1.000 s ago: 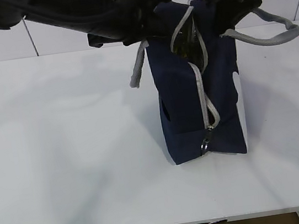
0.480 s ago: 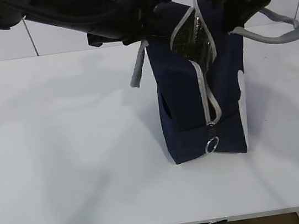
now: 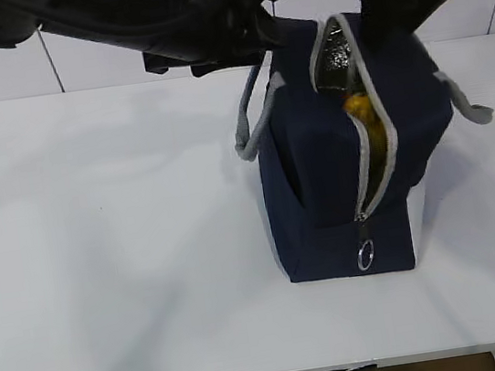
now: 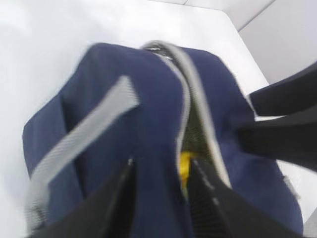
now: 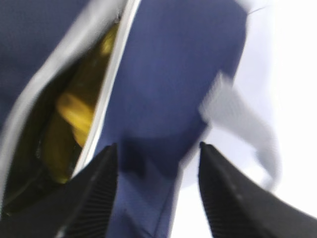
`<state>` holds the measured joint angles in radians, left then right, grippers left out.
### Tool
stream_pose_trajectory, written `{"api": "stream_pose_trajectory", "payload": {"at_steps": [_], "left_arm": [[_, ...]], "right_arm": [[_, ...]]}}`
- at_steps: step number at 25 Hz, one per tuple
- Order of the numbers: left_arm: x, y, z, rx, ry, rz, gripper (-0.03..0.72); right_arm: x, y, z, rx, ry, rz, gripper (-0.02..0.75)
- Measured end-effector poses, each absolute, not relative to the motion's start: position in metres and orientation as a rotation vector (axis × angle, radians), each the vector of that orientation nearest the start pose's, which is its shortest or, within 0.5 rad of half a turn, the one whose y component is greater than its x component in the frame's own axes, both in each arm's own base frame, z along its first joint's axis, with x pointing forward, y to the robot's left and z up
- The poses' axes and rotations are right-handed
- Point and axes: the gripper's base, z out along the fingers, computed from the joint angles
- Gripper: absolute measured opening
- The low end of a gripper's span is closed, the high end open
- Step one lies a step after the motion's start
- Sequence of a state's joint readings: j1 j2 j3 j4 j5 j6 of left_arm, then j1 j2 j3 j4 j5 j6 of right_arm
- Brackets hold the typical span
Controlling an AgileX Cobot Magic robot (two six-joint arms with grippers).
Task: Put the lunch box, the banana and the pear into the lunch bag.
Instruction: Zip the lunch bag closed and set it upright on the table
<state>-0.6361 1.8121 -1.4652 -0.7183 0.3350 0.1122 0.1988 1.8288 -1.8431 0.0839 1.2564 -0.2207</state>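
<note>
I see the boxy navy-blue fabric lunch bag [image 3: 338, 173] upright right of centre on the white tabletop [image 3: 117, 241], zipper gaping on its near end, yellow fruit [image 3: 359, 110] showing inside; banana or pear, I cannot tell. Both tools hang just above the bag top, left tool [image 4: 161, 198] and right tool [image 5: 156, 186] each with fingers spread and empty. Plain white wall [image 3: 100, 54] behind.

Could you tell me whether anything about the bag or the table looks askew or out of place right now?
The lunch bag stands on the table leaning toward the right, not square. Its zipper gapes open, with something yellow showing inside. Nothing looks spilled or damaged.
</note>
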Motion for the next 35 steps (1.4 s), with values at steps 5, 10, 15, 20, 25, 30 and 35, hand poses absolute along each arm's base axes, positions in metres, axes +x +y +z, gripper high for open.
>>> {"api": "stream_pose_trajectory", "payload": {"at_steps": [5,10,15,20,25,30,35], "left_arm": [[0.333,-0.272,0.3,0.22,2.233,-0.941,0.361],[0.319,-0.264,0.325,0.292,2.199,-0.935,0.373],[0.293,-0.248,0.359,0.431,2.185,-0.906,0.373],[0.269,-0.233,0.377,0.576,2.225,-0.844,0.372],[0.252,-0.22,0.388,0.667,2.244,-0.776,0.371],[0.24,-0.21,0.398,0.708,2.242,-0.741,0.371],[0.229,-0.201,0.391,0.732,2.253,-0.721,0.371]], "right_arm": [[0.358,0.079,0.391,-0.539,2.558,0.097,0.465],[0.337,0.075,0.419,-0.526,2.481,0.094,0.465],[0.305,0.07,0.451,-0.503,2.388,0.12,0.467],[0.262,0.062,0.462,-0.491,2.359,0.134,0.467],[0.214,0.058,0.441,-0.511,2.406,0.219,0.467],[0.164,0.052,0.409,-0.548,2.435,0.268,0.467],[0.138,0.05,0.367,-0.568,2.424,0.3,0.467]]}}
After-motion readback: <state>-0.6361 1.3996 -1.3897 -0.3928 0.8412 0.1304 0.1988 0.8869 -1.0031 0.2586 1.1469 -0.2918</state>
